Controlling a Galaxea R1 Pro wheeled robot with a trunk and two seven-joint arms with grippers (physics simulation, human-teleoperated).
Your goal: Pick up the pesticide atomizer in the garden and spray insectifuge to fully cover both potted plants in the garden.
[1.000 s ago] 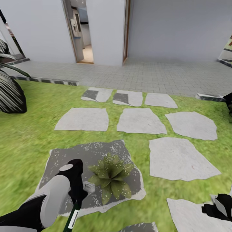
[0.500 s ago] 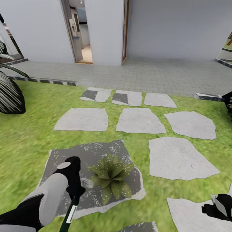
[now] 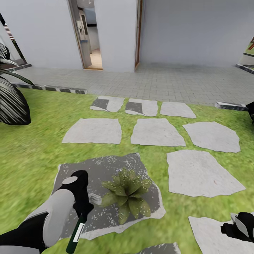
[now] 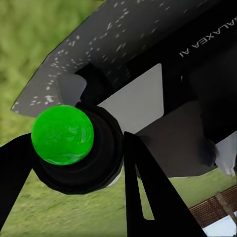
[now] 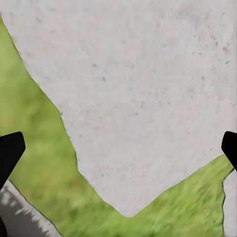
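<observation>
My left gripper (image 3: pixel 84 207) is shut on the pesticide atomizer (image 3: pixel 77 233), a slim dark-green bottle with a white label that hangs down out of the fingers. In the left wrist view the gripper (image 4: pixel 74 148) clasps a black collar with a bright green round end (image 4: pixel 62 134). One potted plant (image 3: pixel 127 193), a low rosette of speckled leaves, sits on a dark speckled slab (image 3: pixel 106 165) just right of that gripper. My right gripper (image 3: pixel 228 228) hovers low at the right, and in the right wrist view it (image 5: pixel 118 148) is open over a pale slab (image 5: pixel 148 89).
Pale stone slabs (image 3: pixel 157 132) lie across the green lawn (image 3: pixel 31 151) ahead. A paved strip (image 3: pixel 158 83) runs along the white house wall, with an open doorway (image 3: pixel 90 38). A big dark-leaved bush (image 3: pixel 10 102) stands at the left edge.
The whole picture has shifted slightly right, so the camera moved. My left gripper stays shut on the atomizer, now a little further left of the plant, with more of the bottle showing below it.
</observation>
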